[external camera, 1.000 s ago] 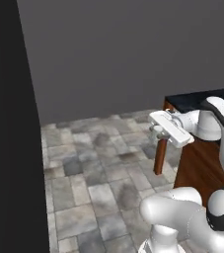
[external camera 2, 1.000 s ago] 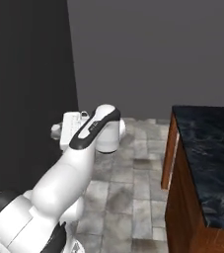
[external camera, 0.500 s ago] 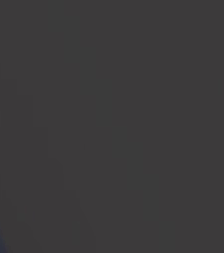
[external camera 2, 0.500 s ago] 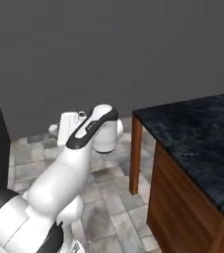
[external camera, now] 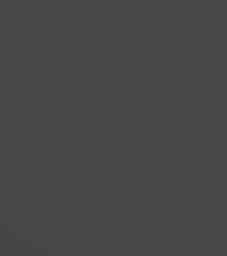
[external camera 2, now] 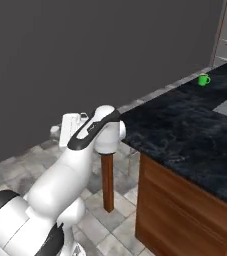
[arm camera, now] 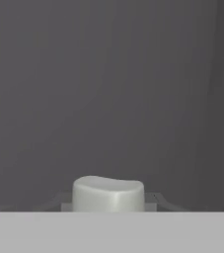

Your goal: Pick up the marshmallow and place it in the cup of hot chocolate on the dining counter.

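in your left base view there is a flat dark grey and nothing to tell apart. in your right base view the arm reaches left over the tiled floor (external camera 2: 110, 225), off the corner of the black marbled surface (external camera 2: 185, 135); the green cup (external camera 2: 203, 79) stands far along it, well apart from the hand. in your hand view the pincer (arm camera: 108, 206) is clamped on the white marshmallow (arm camera: 108, 194), with a grey wall (arm camera: 108, 89) behind.
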Controlling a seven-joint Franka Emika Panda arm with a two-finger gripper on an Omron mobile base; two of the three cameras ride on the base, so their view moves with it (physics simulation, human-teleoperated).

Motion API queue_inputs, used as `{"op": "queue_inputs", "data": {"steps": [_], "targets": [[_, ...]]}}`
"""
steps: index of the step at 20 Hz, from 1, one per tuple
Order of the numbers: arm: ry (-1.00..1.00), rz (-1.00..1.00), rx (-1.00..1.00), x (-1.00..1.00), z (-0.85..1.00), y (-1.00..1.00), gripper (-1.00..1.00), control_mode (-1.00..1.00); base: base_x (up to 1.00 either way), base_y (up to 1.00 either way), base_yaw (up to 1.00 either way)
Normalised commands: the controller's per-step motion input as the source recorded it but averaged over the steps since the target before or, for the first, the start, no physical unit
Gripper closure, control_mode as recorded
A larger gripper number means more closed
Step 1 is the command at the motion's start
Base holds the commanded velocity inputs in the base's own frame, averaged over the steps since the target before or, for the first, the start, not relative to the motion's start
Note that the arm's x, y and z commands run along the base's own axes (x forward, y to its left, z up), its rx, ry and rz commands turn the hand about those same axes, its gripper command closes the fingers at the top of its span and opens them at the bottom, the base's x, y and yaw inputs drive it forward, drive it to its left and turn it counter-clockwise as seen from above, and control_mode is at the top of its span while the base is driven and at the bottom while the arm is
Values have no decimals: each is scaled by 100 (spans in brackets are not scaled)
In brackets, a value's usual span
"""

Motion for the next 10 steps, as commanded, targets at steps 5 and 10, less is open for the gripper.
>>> {"op": "queue_inputs", "data": {"steps": [5,10], "targets": [[0,0,0,0,0,0,100,100,77,89,-68],[0,0,0,0,0,0,100,100,67,99,-62]]}}
